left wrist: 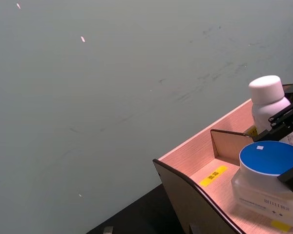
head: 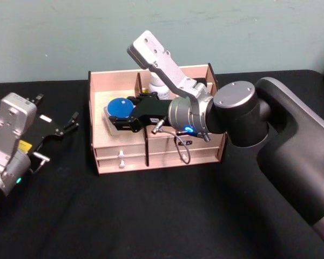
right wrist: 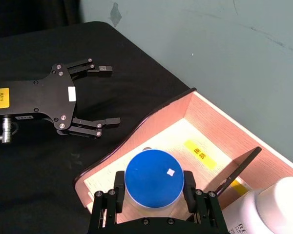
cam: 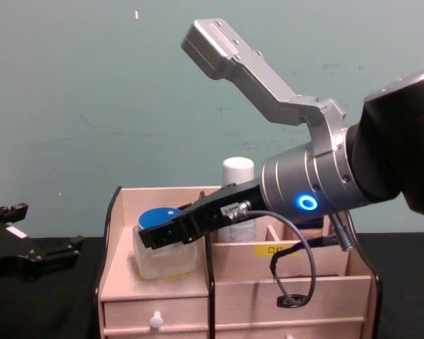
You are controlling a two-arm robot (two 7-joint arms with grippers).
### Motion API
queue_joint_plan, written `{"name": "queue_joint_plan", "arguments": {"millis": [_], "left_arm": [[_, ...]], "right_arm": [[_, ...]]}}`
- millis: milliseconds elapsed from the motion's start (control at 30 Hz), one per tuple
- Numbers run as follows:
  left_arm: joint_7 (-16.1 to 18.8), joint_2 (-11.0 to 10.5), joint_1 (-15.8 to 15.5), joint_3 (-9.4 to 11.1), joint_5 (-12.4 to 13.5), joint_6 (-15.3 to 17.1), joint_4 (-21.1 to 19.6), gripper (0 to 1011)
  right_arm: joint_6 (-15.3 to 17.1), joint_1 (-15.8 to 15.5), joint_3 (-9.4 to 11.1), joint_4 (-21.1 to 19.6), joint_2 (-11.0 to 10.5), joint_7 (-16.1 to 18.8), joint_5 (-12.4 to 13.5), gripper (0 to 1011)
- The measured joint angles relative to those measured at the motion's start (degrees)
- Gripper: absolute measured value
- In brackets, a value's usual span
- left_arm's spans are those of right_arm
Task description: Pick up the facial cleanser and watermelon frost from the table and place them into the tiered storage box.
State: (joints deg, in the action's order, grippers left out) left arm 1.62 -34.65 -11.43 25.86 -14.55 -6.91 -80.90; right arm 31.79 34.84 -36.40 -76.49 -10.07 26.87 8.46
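Note:
The tiered storage box (head: 167,154) stands mid-table. A clear jar with a blue lid (head: 119,106), which I take for the watermelon frost, rests in its left compartment (right wrist: 200,151). My right gripper (right wrist: 153,190) is opening around this jar, one finger on each side of the lid (cam: 159,215). A white bottle with a white cap (head: 156,86), seemingly the facial cleanser, stands upright in the rear compartment (cam: 237,173), close behind the right gripper's fingers (left wrist: 283,119). My left gripper (head: 58,110) is open and holds nothing, low over the table left of the box.
Black cloth (head: 151,216) covers the table, with free room in front of the box. Two small drawers with white knobs (head: 120,155) face me. A plain pale wall (head: 70,32) runs behind the table. The right arm (head: 270,129) reaches in across the box's right side.

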Motion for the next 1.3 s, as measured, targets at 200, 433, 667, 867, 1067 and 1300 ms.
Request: {"name": "queue_joint_plan", "arguments": {"millis": [200, 433, 667, 867, 1067, 1300], "left_arm": [[0.0, 0.0, 0.0, 0.0, 0.0, 0.0, 0.0, 1010], [0.0, 0.0, 0.0, 0.0, 0.0, 0.0, 0.0, 1010], [0.0, 0.0, 0.0, 0.0, 0.0, 0.0, 0.0, 1010], [0.0, 0.0, 0.0, 0.0, 0.0, 0.0, 0.0, 1009], [0.0, 0.0, 0.0, 0.0, 0.0, 0.0, 0.0, 1010], [0.0, 0.0, 0.0, 0.0, 0.0, 0.0, 0.0, 1009]], "right_arm": [[0.0, 0.0, 0.0, 0.0, 0.0, 0.0, 0.0, 865], [-1.0, -0.6, 0.7, -0.9, -0.2, -0.6, -0.3, 1002], [-2.4, -2.4, 1.6, -4.3, -1.1, -1.1, -0.3, 1002], [-4.2, -5.9, 3.5, -10.5, -2.9, -2.4, 0.2, 1003], [-7.8, -11.5, 6.6, -18.1, -4.9, -6.7, -0.3, 1003], [-12.0, -17.8, 11.8, -24.3, -6.7, -12.5, -2.5, 1003]]}}
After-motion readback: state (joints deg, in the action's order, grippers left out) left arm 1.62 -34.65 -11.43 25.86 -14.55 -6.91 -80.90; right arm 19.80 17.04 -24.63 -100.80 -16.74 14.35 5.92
